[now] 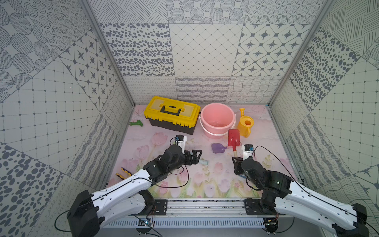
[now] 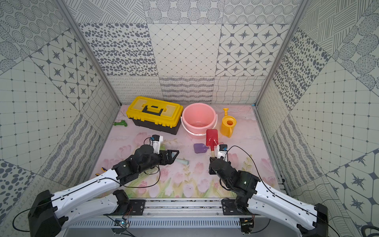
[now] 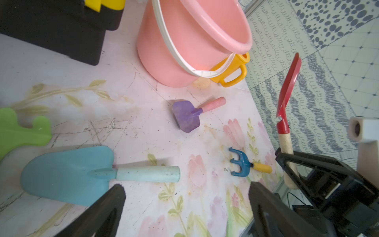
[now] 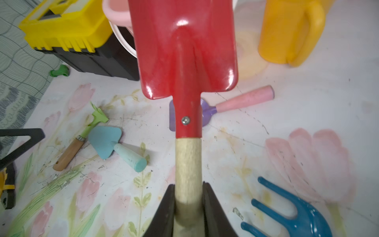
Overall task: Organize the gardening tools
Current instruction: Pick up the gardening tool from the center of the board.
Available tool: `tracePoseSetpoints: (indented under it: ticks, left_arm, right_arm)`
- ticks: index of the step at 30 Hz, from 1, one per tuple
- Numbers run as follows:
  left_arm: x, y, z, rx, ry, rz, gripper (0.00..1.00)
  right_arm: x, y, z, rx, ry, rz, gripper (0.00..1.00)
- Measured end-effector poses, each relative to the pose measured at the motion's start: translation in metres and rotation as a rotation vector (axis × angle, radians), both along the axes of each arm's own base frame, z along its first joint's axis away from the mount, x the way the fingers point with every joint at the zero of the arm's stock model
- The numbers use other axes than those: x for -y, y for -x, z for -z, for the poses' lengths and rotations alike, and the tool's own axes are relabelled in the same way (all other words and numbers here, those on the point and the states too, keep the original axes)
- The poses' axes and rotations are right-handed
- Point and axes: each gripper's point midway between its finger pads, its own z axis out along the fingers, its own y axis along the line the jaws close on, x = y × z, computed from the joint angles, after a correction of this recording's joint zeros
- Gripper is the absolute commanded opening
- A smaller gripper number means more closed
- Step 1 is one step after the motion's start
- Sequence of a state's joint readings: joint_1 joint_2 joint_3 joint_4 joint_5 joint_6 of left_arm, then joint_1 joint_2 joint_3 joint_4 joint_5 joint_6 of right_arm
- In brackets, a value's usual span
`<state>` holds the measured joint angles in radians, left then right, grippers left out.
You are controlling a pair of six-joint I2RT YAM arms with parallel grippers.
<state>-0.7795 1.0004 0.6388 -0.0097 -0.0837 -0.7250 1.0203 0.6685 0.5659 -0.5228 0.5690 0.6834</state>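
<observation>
While the red spade [image 4: 184, 51] is clamped by its wooden handle between the narrowed fingers of the right gripper [image 4: 187, 197] and held off the mat [image 1: 205, 176] near the pink bucket [image 1: 217, 117], the left gripper [image 3: 186, 186] is spread wide above the blue trowel [image 3: 65, 174] lying flat.

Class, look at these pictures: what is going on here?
A tidy-up is under way on a flowered mat. The right gripper is shut on the wooden handle of the red square spade, its blade tilted up off the mat. The left gripper hangs open by the light-blue plastic trowel, holding nothing. The purple scoop, blue three-prong fork and green rake lie loose on the mat; the pink plastic bucket looks empty.
</observation>
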Motion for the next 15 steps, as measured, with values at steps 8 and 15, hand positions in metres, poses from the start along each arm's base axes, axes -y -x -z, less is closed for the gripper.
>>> tracePoseSetpoints:
  ticks: [8,15]
  left_arm:
    - [0.054,-0.015,-0.051,0.002,0.108,0.144,0.77]
    - [0.101,-0.033,-0.066,-0.018,0.148,0.262,0.49]
  right_arm:
    - [-0.029,-0.015,-0.028,0.171,0.087,-0.136,0.00]
    - [-0.041,-0.010,-0.014,0.175,0.114,-0.223,0.00]
